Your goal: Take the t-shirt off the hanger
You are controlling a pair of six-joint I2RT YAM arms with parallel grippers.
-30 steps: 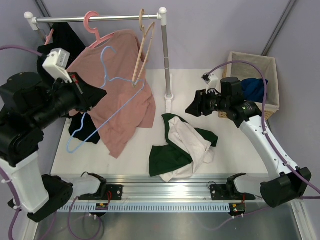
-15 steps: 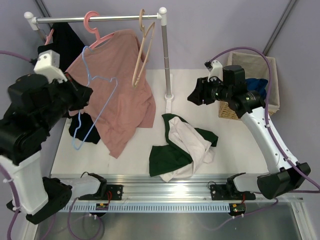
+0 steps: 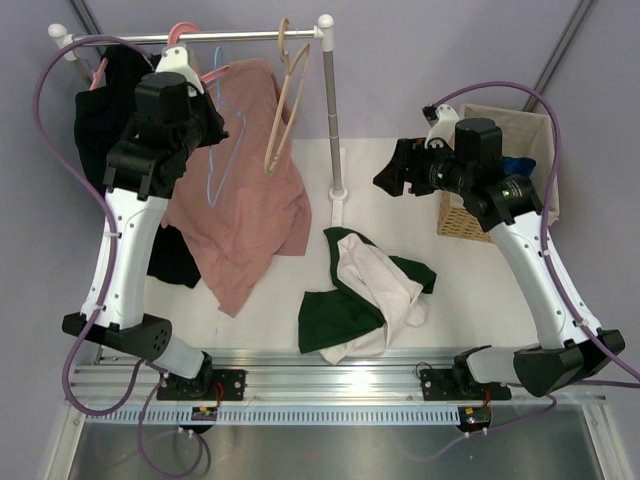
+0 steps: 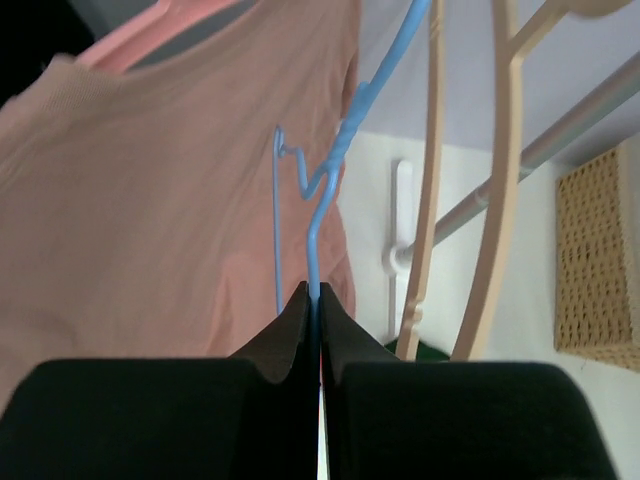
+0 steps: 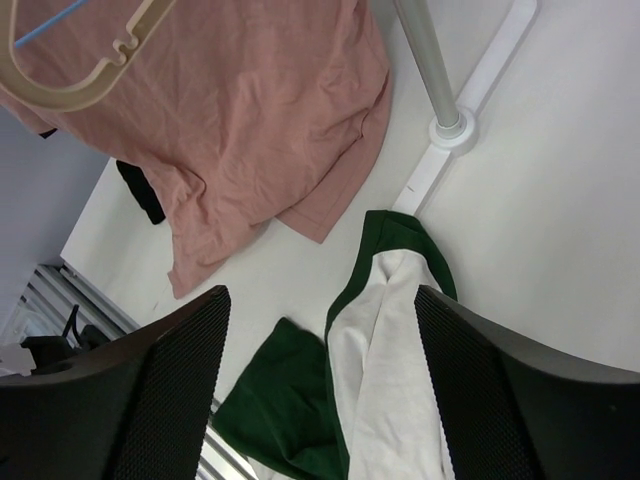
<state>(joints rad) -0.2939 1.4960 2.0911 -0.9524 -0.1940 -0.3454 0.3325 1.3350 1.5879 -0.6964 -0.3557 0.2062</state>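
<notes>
The hanger (image 4: pixel 311 250) is pinched by the left jaws. The right jaws are spread; the t-shirt (image 3: pixel 375 278) is heaped at 6 o'clock.

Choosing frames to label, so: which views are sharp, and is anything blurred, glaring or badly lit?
Top external: evenly lit, no glare, t-shirt sharp. Left wrist: left gripper looms dark and soft-edged, the light-blue wire hanger it pinches is crisp, wooden hanger soft. Right wrist: t-shirt sharp too, right gripper dark at both sides.

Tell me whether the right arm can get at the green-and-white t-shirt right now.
Probably yes: the right claw is open and empty, and the t-shirt lies uncovered on the table below it, with nothing between them.
</notes>
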